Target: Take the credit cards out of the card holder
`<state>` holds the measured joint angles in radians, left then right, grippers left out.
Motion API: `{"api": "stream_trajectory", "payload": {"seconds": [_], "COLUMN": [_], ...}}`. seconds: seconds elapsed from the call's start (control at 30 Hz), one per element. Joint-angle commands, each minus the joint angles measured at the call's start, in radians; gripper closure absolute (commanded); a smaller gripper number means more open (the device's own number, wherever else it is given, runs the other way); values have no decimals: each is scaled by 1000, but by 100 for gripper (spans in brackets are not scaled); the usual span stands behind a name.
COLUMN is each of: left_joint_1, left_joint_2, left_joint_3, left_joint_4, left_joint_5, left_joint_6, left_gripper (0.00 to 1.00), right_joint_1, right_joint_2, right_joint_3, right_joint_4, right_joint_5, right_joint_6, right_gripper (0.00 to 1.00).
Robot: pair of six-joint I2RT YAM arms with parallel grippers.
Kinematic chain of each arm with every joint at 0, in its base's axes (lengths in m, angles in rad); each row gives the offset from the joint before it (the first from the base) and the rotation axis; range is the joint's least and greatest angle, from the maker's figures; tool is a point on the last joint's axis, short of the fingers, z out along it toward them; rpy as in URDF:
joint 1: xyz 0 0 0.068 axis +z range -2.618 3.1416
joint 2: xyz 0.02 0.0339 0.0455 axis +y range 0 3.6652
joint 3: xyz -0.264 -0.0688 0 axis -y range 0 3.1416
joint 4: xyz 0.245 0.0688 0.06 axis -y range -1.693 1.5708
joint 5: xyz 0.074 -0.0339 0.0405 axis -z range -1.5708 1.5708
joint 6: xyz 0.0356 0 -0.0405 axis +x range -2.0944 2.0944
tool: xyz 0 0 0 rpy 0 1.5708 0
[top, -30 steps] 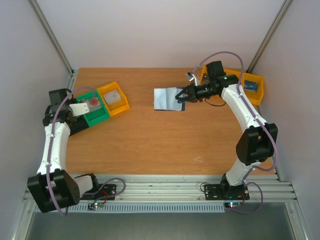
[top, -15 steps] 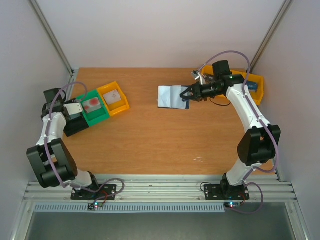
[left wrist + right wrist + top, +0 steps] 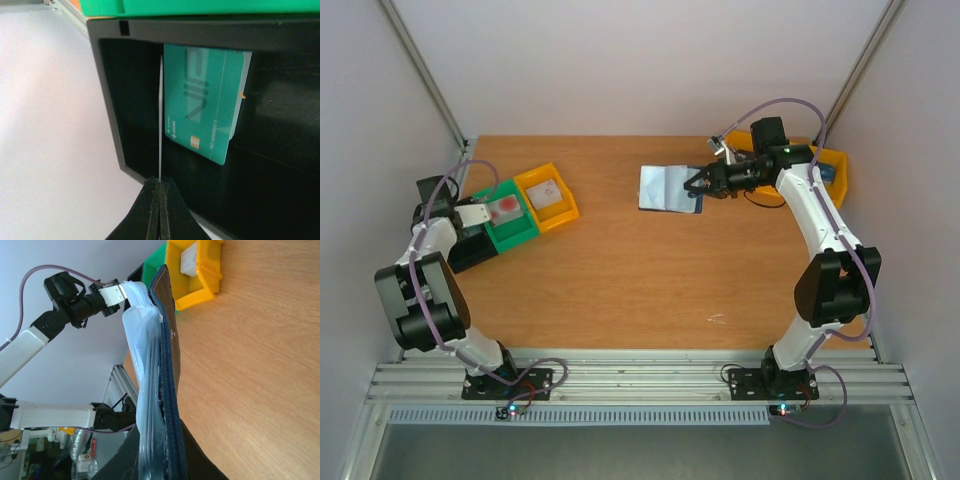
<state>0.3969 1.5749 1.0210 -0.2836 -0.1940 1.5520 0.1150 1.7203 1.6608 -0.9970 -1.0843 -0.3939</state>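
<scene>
Rightward and well apart from the left end effector (image 3: 160, 189), pinched shut on a thin pale card (image 3: 160, 115) held edge-on over the black bin (image 3: 107, 100): card holder (image 3: 665, 188), spread open, long axis left-right. Gripped at its right edge by the right end effector (image 3: 696, 187), so nearer that arm, with open worktop (image 3: 620, 270) between the two arms.

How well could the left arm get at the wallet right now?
Probably not at once: the left gripper sits at the black bin, apparently shut on a thin pale card, while the right gripper holds the wallet across the table.
</scene>
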Motion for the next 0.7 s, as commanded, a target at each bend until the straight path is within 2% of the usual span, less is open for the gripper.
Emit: {"api": "stream_trajectory", "payload": {"seconds": [0.0,0.23,0.67], "left_joint_1": [-9,-23,-16], "left_joint_2": [48,67,167], "left_joint_3": [20,57,-5], "left_joint_4": [71,4,273], "left_joint_5": [20,14,0], "left_joint_6": [-12,-123,36], "left_gripper": [100,100,100], "right_joint_1": [-11,-12,-14], "right_joint_2": [12,20,41], "right_joint_3": [24,34,63], "right_joint_4": [-20,-26,-51], "right_joint_5": [-23,-26,-47], "right_joint_6": [-23,-28,-40], "right_gripper": [99,99,99]}}
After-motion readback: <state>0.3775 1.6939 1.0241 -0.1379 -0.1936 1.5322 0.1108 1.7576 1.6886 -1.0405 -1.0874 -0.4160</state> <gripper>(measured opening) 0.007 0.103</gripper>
